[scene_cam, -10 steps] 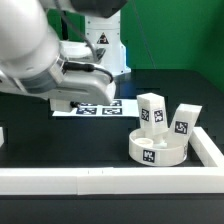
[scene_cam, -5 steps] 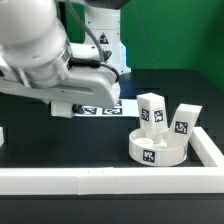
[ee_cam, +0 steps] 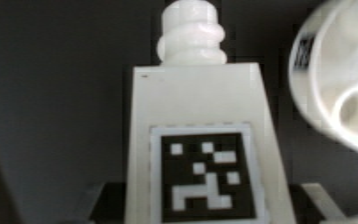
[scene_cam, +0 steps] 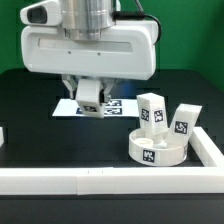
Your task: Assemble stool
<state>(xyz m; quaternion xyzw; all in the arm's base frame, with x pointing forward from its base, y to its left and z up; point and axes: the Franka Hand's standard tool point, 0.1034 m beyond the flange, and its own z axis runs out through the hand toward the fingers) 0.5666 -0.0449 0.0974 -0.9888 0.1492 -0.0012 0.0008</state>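
Note:
My gripper (scene_cam: 90,92) is shut on a white stool leg (scene_cam: 90,98) and holds it above the marker board (scene_cam: 113,105). In the wrist view the leg (ee_cam: 197,110) fills the middle, with its square tag facing the camera and its screw end (ee_cam: 194,35) pointing away. The gripper (ee_cam: 202,205) clamps it at the near end. The round seat disc (scene_cam: 160,150) lies at the exterior view's right, and its edge shows in the wrist view (ee_cam: 345,90). Two more legs stand on it, one upright (scene_cam: 152,110) and one leaning (scene_cam: 182,120).
A long white rail (scene_cam: 90,181) runs along the table's front and turns up the exterior view's right side (scene_cam: 212,150). A small white piece (scene_cam: 2,136) shows at the left edge. The arm's wide body hangs over the table's middle.
The arm has swung from the exterior view's left to the middle and turned to face the camera. The leg in the gripper now shows over the marker board. The seat and its two legs have not moved.

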